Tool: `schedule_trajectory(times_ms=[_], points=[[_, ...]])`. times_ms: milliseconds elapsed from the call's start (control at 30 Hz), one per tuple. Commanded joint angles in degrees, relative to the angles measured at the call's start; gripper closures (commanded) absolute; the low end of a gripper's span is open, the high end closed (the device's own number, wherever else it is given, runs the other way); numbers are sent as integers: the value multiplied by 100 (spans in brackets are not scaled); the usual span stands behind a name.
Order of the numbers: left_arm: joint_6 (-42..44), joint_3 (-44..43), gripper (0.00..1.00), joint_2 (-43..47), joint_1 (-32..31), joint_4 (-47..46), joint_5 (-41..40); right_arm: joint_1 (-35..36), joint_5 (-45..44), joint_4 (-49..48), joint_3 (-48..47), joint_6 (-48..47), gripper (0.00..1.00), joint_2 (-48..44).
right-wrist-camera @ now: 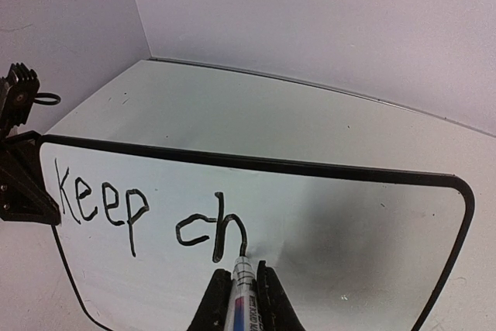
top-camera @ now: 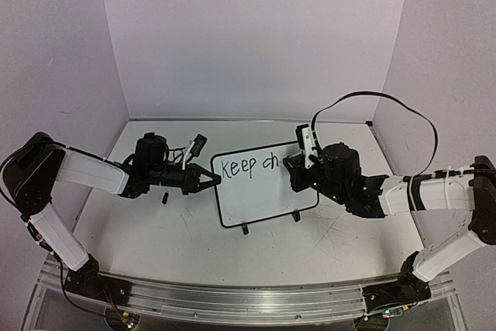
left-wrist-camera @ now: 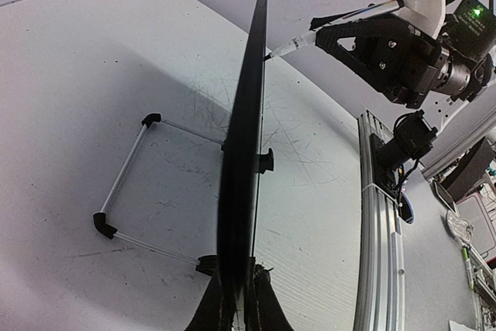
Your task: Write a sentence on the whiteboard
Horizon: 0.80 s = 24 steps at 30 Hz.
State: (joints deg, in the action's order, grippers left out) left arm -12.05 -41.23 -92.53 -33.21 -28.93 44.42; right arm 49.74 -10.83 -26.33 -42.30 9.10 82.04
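Left pincer (top-camera: pixel 215 180) was clamped on the left rim of the whiteboard (top-camera: pixel 267 191), its jaws closed narrow over the thin black frame, which the left wrist view showed edge-on between the fingers (left-wrist-camera: pixel 260 304). Right pincer (top-camera: pixel 293 167) was closed on a marker (top-camera: pixel 308 143), the pen gripped between both fingers and its tip touching the writing face.

The whiteboard stood near the middle of the bench (top-camera: pixel 155 246), between the two arms – a white rectangle with rounded corners and a black frame. Its face was turned toward the near edge of the bench and toward the right arm. Black handwriting, the sentence (top-camera: pixel 248 165), ran along the upper left of the board and read only "Keep ch". In the right wrist view the marker (right-wrist-camera: pixel 242 281) met the last stroke of the "h" in that lettering (right-wrist-camera: pixel 147 211). To the right of that and below it, the board (right-wrist-camera: pixel 364 230) was plain white out to the frame.

Two small black feet (top-camera: pixel 245 229) showed under the lower edge, and a thin wire stand (left-wrist-camera: pixel 124 184) reached back from the board (left-wrist-camera: pixel 244 153) along the bench. Scuffed bench surface lay behind the board up to the rear wall (top-camera: pixel 248 36) – and in front of it down to the metal rail (top-camera: pixel 248 300) carrying the arm bases.
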Motion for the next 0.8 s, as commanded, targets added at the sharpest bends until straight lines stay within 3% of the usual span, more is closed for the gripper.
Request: schedule_trajectory(times_ms=[0, 500, 767], points=[[289, -165, 100, -106, 8, 122, -356, -45, -29, 119, -136, -7, 100, -28], [318, -113, 100, -66, 7, 125, -489, -199, 139, 309, -113, -401, 100, -951], [318, -111, 100, -43, 7, 151, -635, -211, 484, 280, -324, -539, 100, -582]])
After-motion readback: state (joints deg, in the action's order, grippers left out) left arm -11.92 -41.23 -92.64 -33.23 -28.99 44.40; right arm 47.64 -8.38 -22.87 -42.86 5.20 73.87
